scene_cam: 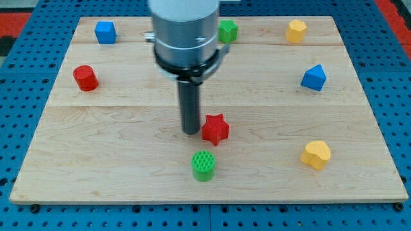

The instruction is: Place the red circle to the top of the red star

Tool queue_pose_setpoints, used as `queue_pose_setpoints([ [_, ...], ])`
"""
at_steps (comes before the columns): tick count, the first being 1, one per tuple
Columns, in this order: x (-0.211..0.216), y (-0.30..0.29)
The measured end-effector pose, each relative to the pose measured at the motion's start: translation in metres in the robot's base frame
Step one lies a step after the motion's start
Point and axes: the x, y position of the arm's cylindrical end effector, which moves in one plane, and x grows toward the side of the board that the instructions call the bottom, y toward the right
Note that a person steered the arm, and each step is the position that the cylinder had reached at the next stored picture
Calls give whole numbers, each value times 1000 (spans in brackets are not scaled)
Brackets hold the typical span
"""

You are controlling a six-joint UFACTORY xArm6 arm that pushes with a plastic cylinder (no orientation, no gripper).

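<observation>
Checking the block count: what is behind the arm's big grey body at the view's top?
A green block pokes out at its right edge, partly covered. Whatever else lies on the board behind the arm body is hidden.

My arm's grey metal housing runs off the view's top edge, so I cannot see anything of it above that edge. It covers the left part of the small green block at the view's top, and I cannot make out that block's shape. The housing also hides a strip of the pale wooden board behind it. The blue pegboard table is cut off at every edge.
</observation>
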Motion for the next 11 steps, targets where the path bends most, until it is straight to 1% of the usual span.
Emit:
queue_pose_setpoints([
  [1, -1, -92],
  [2, -15, -202],
  [3, -71, -231],
  [4, -105, -244],
  [5, -108, -166],
  [6, -123, -134],
  [7, -132, -139],
  [9, -146, -65],
  [11, -124, 27],
])
